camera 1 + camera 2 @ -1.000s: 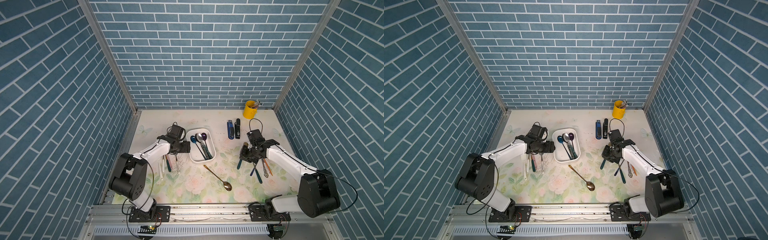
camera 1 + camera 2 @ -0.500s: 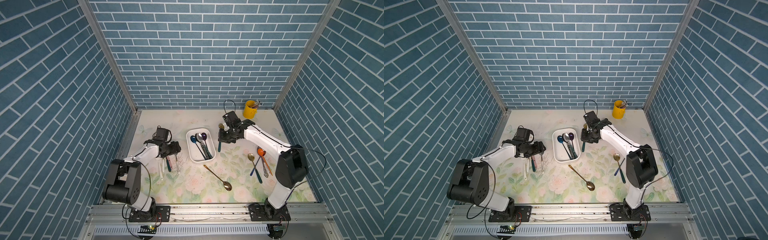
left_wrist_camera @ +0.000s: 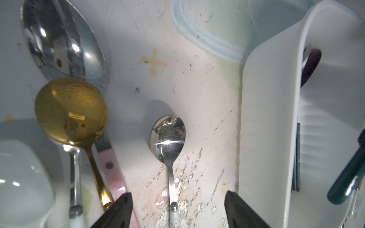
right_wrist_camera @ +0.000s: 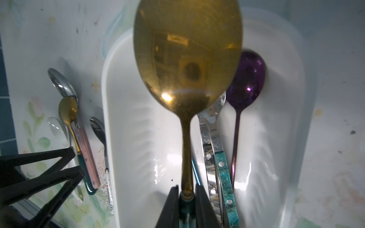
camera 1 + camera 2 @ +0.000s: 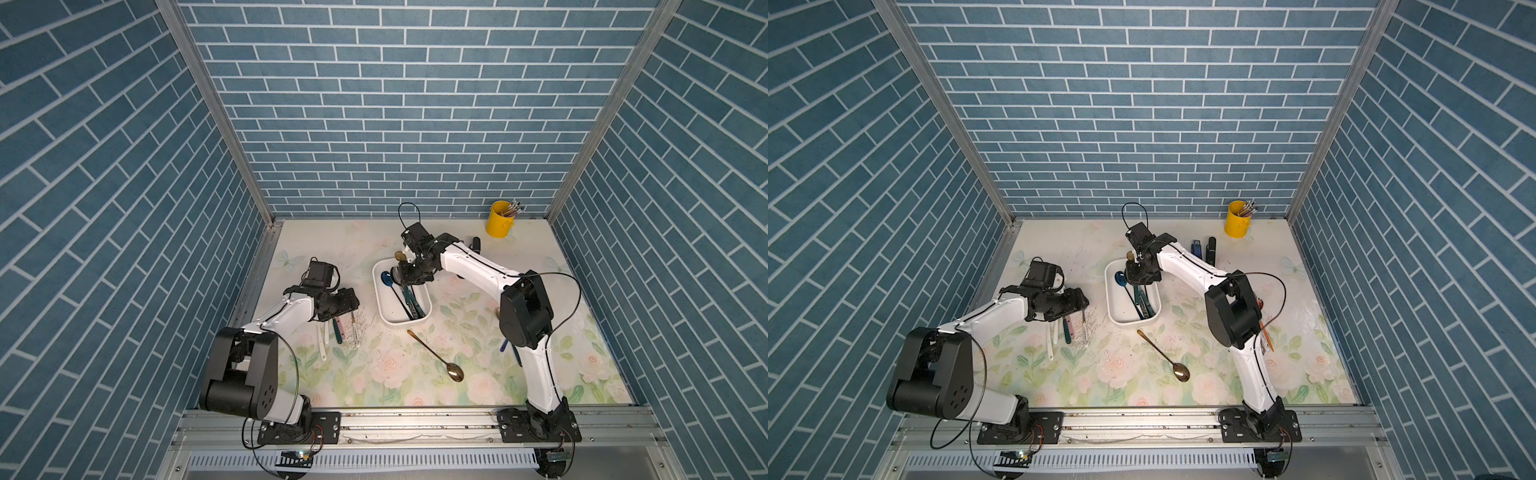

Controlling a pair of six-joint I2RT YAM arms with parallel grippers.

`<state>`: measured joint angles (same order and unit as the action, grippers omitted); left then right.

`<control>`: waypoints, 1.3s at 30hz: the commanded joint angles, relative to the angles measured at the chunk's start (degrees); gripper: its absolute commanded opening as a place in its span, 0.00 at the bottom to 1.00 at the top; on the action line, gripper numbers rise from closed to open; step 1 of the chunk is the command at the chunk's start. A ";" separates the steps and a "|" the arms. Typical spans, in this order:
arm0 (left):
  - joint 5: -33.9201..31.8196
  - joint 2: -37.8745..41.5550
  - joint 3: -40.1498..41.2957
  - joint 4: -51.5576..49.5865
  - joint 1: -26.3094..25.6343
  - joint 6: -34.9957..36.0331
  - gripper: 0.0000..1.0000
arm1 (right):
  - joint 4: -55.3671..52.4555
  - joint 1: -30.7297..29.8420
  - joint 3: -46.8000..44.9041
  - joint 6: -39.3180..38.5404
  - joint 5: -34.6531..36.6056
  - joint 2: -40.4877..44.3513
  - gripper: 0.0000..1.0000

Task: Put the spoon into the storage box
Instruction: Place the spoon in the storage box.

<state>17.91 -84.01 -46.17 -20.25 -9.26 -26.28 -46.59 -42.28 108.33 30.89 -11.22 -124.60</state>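
Cutlery everywhere on this flowery table mat. On the left arm's side of the shallow white plastic storage box there's a row of loose spoons. There's a big steel spoon with a pink handle, a round gold spoon overlapping it, and a white plastic spoon. A small steel teaspoon with a speckled white handle lies just beside the box wall. The left gripper hovers right over that teaspoon, jaws spread wide either side of its handle, gripping nothing.

A long thin gold spoon lies diagonally on the mat in front of the box. A yellow cylindrical cup stuffed with thin sticks sits in the far corner.

Inside the box: a blue spoon, a purple spoon and a couple of marbled-handle ones.

The right gripper is clenched on a gold-bowled spoon with a teal handle, pinching where stem meets handle. That spoon is up in the air over the box's far end, bowl above the far rim, not lying in the box.
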 commanded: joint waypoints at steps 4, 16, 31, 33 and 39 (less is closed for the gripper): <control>0.25 0.34 0.39 -0.67 0.38 -0.25 0.79 | -3.25 -0.26 -0.90 -3.36 -0.30 -2.37 0.04; 0.34 0.16 -0.55 -1.72 0.38 0.17 0.79 | -2.42 -0.26 -4.50 -4.09 0.15 -4.69 0.04; -1.08 0.68 -2.29 -3.43 0.28 1.41 0.79 | -2.65 -0.13 -4.53 -3.39 0.82 -4.72 0.13; -1.34 0.82 -2.68 -3.65 0.14 1.67 0.79 | -2.50 -0.17 -4.09 -3.30 0.94 -4.09 0.17; -2.41 0.95 -4.84 -4.27 -1.23 2.45 0.79 | -2.54 -0.17 -0.79 -2.87 1.53 -1.64 0.31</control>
<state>16.73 -84.01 -49.08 -23.07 -9.69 -25.04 -48.10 -42.33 105.27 28.21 -10.94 -128.25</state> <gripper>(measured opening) 0.793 0.301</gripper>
